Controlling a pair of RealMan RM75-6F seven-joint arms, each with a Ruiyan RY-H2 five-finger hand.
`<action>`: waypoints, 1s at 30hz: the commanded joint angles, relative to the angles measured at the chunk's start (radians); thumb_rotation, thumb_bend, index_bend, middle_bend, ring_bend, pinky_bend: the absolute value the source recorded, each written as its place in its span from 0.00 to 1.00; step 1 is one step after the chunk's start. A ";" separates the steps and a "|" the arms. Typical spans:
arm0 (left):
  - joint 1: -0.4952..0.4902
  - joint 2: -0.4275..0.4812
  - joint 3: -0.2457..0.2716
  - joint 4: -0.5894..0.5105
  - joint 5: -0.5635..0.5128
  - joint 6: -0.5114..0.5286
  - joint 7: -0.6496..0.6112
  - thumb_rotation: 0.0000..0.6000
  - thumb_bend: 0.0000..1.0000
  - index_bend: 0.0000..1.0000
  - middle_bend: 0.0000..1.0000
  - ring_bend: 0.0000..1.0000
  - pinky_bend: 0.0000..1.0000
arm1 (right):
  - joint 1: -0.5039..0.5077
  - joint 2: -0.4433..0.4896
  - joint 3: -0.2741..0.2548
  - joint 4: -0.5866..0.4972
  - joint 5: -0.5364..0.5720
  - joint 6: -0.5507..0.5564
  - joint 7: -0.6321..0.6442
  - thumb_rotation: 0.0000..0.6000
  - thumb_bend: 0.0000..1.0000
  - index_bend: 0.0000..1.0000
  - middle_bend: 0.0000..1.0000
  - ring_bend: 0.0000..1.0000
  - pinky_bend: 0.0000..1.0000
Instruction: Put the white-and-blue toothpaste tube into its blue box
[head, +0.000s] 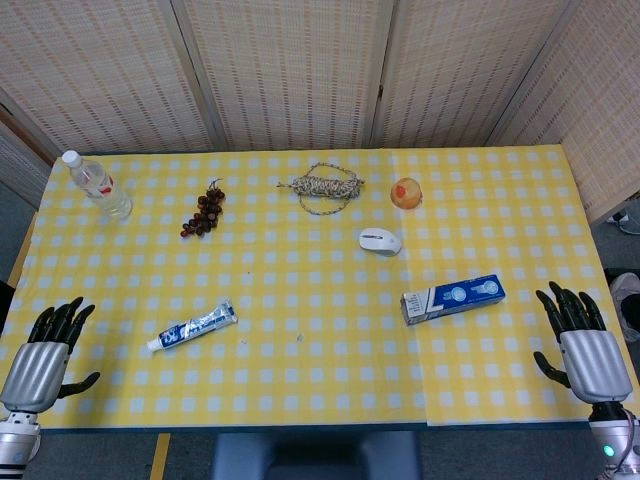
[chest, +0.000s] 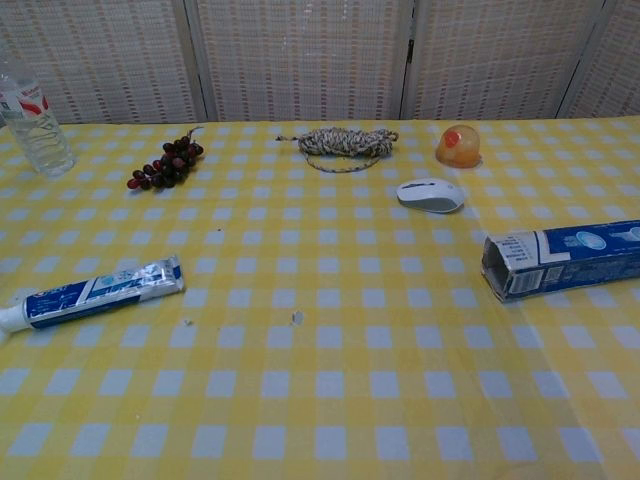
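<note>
The white-and-blue toothpaste tube (head: 192, 327) (chest: 92, 292) lies flat on the yellow checked tablecloth, left of centre, cap end toward the left. Its blue box (head: 452, 298) (chest: 563, 259) lies on its side at the right, with its open end facing left. My left hand (head: 47, 347) is held above the table's front left corner, fingers spread, holding nothing, well left of the tube. At the front right corner my right hand (head: 583, 347) is likewise empty with fingers apart, right of the box. Neither hand shows in the chest view.
Along the far side lie a water bottle (head: 97, 185), a bunch of dark grapes (head: 203, 211), a coil of rope (head: 323, 188) and an orange jelly cup (head: 406, 192). A white computer mouse (head: 380, 241) sits just behind the box. Woven screens stand behind the table (head: 320, 390).
</note>
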 joint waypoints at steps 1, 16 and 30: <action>0.000 -0.006 0.001 0.001 0.004 0.004 0.005 1.00 0.19 0.05 0.00 0.00 0.00 | 0.003 -0.002 0.000 0.001 0.003 -0.004 -0.004 1.00 0.31 0.00 0.00 0.00 0.00; -0.118 -0.261 -0.031 0.005 0.062 -0.108 0.054 1.00 0.21 0.30 0.27 0.18 0.14 | 0.015 -0.005 -0.004 -0.010 0.019 -0.037 -0.030 1.00 0.31 0.00 0.00 0.00 0.00; -0.245 -0.458 -0.158 -0.042 -0.084 -0.160 0.548 1.00 0.19 0.41 0.85 0.74 0.77 | 0.011 0.011 -0.010 -0.016 0.008 -0.026 -0.004 1.00 0.31 0.00 0.00 0.00 0.00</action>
